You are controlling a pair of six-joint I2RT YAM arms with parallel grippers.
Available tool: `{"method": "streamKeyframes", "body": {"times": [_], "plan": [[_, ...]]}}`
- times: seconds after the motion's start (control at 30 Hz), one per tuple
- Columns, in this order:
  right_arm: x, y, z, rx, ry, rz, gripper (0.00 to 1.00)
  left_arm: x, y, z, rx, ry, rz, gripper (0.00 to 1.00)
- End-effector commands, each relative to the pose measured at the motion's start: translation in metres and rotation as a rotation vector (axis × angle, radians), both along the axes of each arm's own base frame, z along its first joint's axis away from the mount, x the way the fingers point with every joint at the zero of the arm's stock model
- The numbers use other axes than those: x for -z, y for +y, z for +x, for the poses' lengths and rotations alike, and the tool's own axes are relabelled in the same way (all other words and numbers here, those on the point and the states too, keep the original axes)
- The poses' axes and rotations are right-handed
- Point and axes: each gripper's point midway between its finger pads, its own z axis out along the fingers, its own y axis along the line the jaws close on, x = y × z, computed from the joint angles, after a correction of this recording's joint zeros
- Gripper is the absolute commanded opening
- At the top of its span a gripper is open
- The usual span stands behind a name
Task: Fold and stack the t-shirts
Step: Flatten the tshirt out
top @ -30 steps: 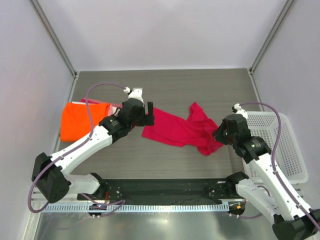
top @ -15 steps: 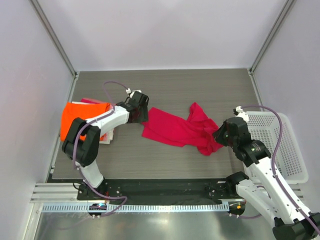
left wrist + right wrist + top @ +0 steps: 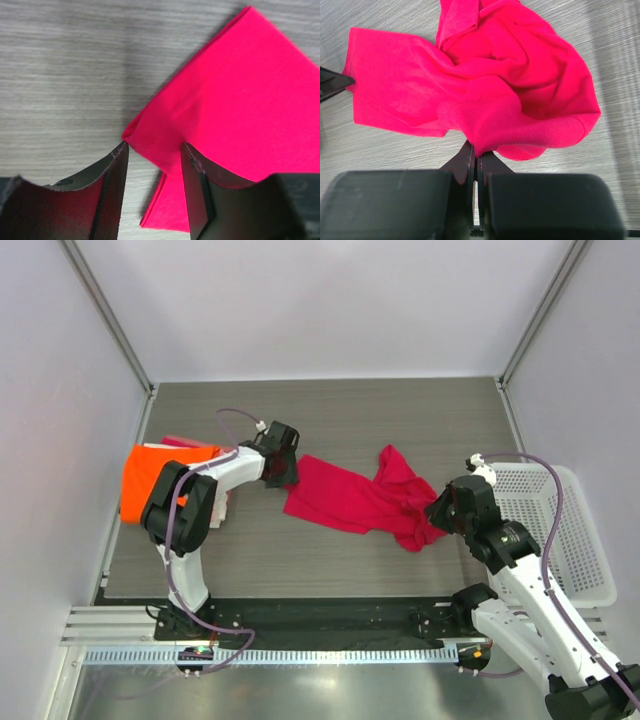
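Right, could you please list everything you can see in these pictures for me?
red t-shirt: one, crimson, spread out crumpled at the middle of the table
orange t-shirt: one, bright orange, folded at the table's left side
pink cloth: one sliver, pale pink, showing at the orange t-shirt's far edge
basket: one, white lattice, at the right edge of the table
table: one, grey wood grain, under it all
left gripper: one, black, fingers apart on either side of the red t-shirt's left corner
right gripper: one, black, shut on the red t-shirt's right edge
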Motion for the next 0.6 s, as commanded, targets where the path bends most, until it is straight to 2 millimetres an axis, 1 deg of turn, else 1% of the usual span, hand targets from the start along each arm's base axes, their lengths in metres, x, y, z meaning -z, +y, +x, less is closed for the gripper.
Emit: {"method": "streamKeyframes", "body": {"times": [0.0,0.1,0.2,0.23,0.3,0.33,0.37,0.47,0.5,0.57], "plan": [[-0.014,0.003,0.007,0.005,-0.059,0.031,0.01,0.000,-0.008,0.014,-0.019,-0.013,-0.049,0.47],[-0.014,0.003,0.007,0.005,-0.060,0.034,0.01,0.005,-0.005,0.017,-0.032,-0.006,-0.048,0.44],[-0.014,0.003,0.006,0.003,-0.060,0.034,0.01,0.007,0.000,0.022,-0.051,-0.012,-0.042,0.36],[-0.013,0.003,0.007,0.005,-0.059,0.033,0.01,0.007,0.002,0.024,-0.062,-0.017,-0.039,0.26],[-0.012,0.003,0.007,0.005,-0.053,0.031,0.01,0.006,0.005,0.029,-0.077,-0.034,-0.031,0.15],[-0.012,0.003,0.007,0.007,-0.054,0.029,0.01,0.004,0.009,0.034,-0.089,-0.048,-0.026,0.00],[-0.011,0.003,0.008,0.007,-0.051,0.028,0.01,0.003,0.011,0.036,-0.095,-0.051,-0.021,0.00],[-0.008,0.002,0.015,0.021,-0.048,0.014,0.01,-0.012,0.017,0.044,-0.116,-0.090,-0.008,0.00],[-0.010,0.004,0.020,0.019,-0.058,0.015,0.01,-0.026,0.017,0.048,-0.121,-0.122,-0.012,0.00],[-0.009,0.009,0.028,0.005,-0.056,0.017,0.01,-0.042,0.020,0.050,-0.130,-0.153,-0.011,0.00]]}}
